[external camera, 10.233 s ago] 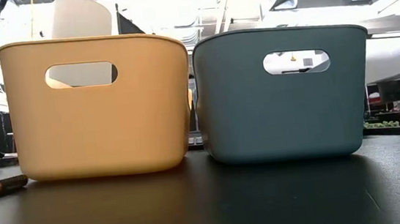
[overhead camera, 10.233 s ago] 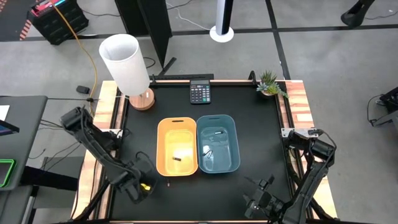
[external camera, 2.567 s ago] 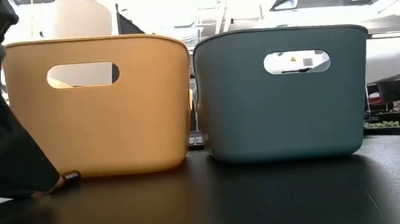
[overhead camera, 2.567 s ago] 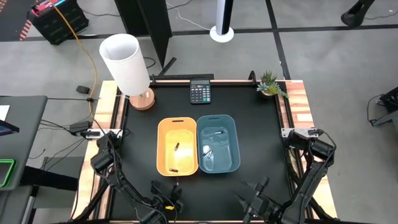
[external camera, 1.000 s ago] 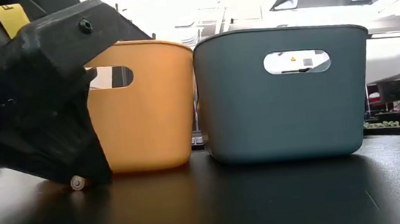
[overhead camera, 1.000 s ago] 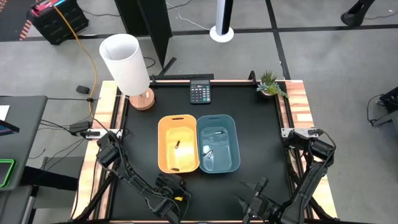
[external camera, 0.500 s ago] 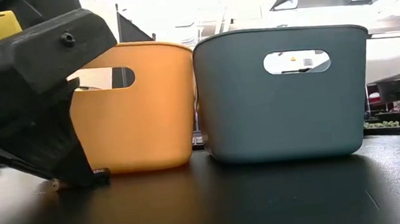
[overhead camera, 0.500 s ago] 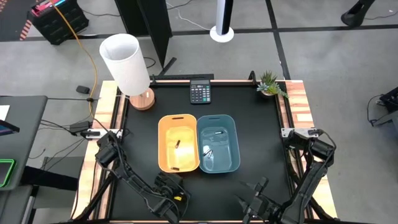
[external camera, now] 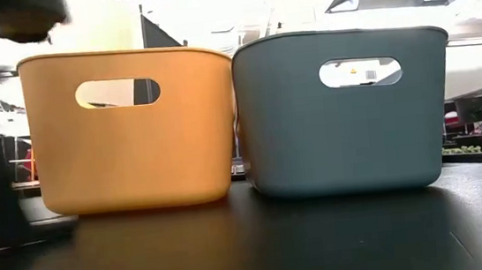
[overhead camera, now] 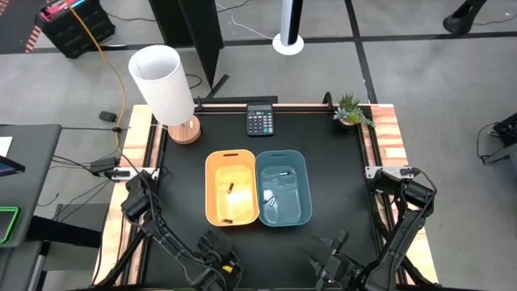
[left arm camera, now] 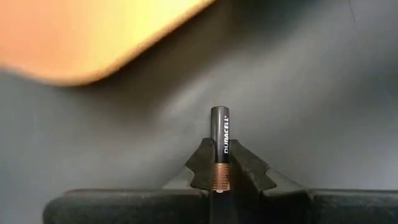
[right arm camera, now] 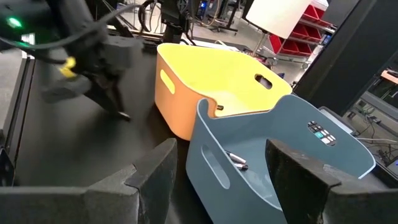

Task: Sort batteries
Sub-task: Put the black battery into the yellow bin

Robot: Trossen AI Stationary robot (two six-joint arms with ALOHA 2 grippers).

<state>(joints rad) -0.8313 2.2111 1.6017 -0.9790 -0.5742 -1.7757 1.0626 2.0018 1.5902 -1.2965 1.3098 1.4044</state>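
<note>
My left gripper [overhead camera: 218,263] is near the table's front edge, in front of the orange bin [overhead camera: 231,190], shut on a dark battery [left arm camera: 219,143] with a copper end. The right wrist view shows it blurred [right arm camera: 118,109]. Two dark batteries [overhead camera: 230,188] lie on the orange bin's floor. Silvery batteries [overhead camera: 271,196] lie on the floor of the blue bin [overhead camera: 283,187] beside it. My right gripper [right arm camera: 224,180] waits open at the near right, facing both bins with nothing between its fingers. My left gripper pinches the battery's copper end [left arm camera: 219,176] between its two fingertips. The battery lies along the fingers and its dark end sticks out past them. Whether it is clear of the table I cannot tell.
The two bins stand side by side at the table's middle, walls touching. A calculator [overhead camera: 259,120] lies at the far edge, a lamp with a white shade [overhead camera: 164,81] at the far left corner, a small plant [overhead camera: 350,108] at the far right corner.
My left gripper has shut on the dark battery that lay on the table in front of the orange bin. It has then drawn back toward the table's near left with the battery, uncovering the orange bin's front in the low view.
</note>
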